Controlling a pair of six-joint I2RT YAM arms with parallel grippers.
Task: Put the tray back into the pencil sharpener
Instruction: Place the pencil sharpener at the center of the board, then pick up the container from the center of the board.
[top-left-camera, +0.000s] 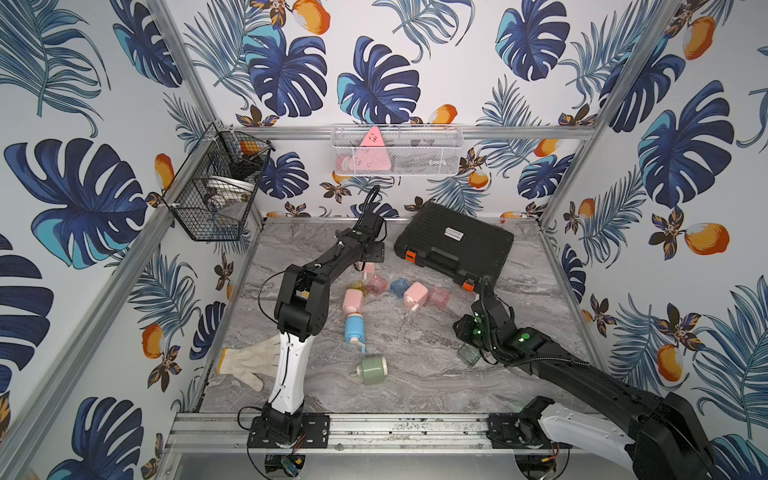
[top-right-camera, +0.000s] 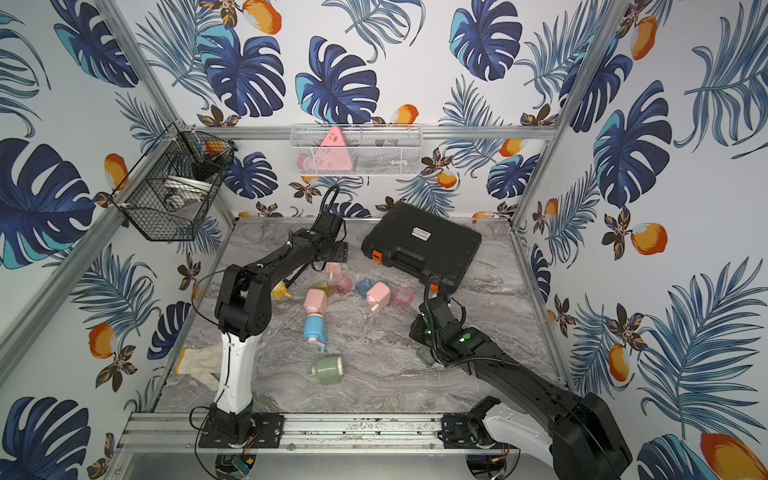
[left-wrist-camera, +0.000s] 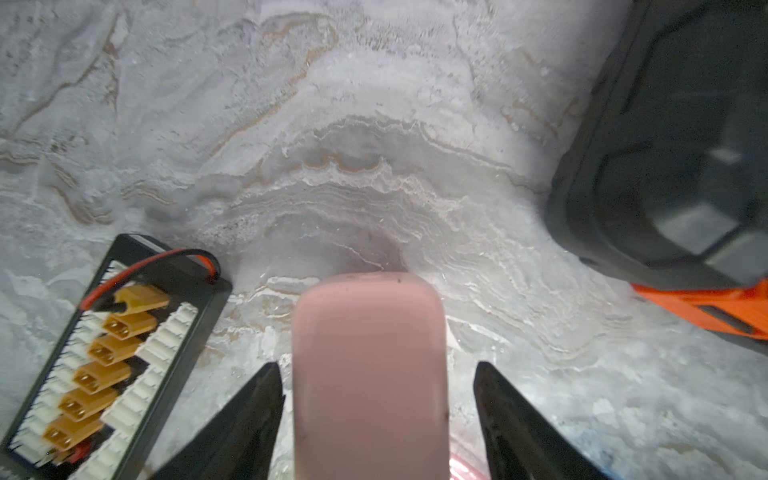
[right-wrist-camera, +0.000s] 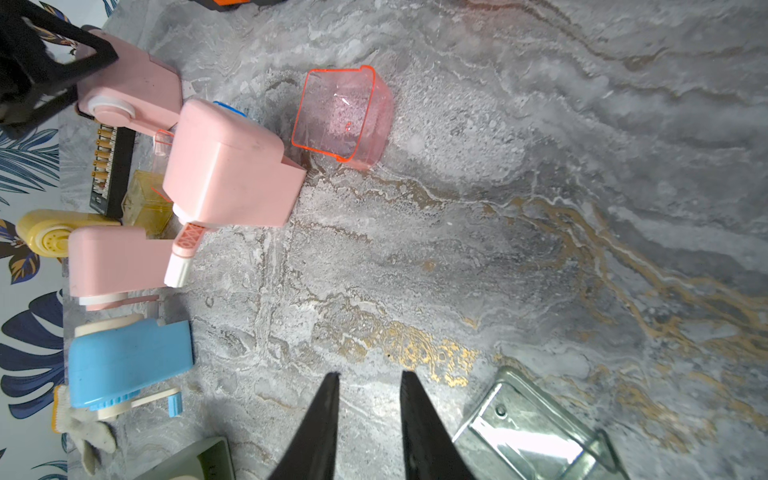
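My left gripper (left-wrist-camera: 376, 363) is open, its fingers either side of a pink pencil sharpener (left-wrist-camera: 370, 374) with a gap on each side; the same sharpener (top-left-camera: 369, 270) sits at the back of the cluster. My right gripper (right-wrist-camera: 370, 374) is open a little with only bare table between its fingers. A clear greenish tray (right-wrist-camera: 532, 432) lies on the table right beside it, also seen in a top view (top-left-camera: 469, 353). A clear pink tray (right-wrist-camera: 340, 118) lies near another pink sharpener (right-wrist-camera: 224, 174). The green sharpener (top-left-camera: 372, 370) lies at the front.
More sharpeners lie in the cluster: pink (top-left-camera: 353, 301), blue (top-left-camera: 354, 328), yellow (top-right-camera: 279, 291), with a blue tray (top-left-camera: 400, 286) among them. A black case (top-left-camera: 453, 245) with orange latches sits at the back right. A connector board (left-wrist-camera: 104, 365) and a glove (top-left-camera: 249, 359) are on the left.
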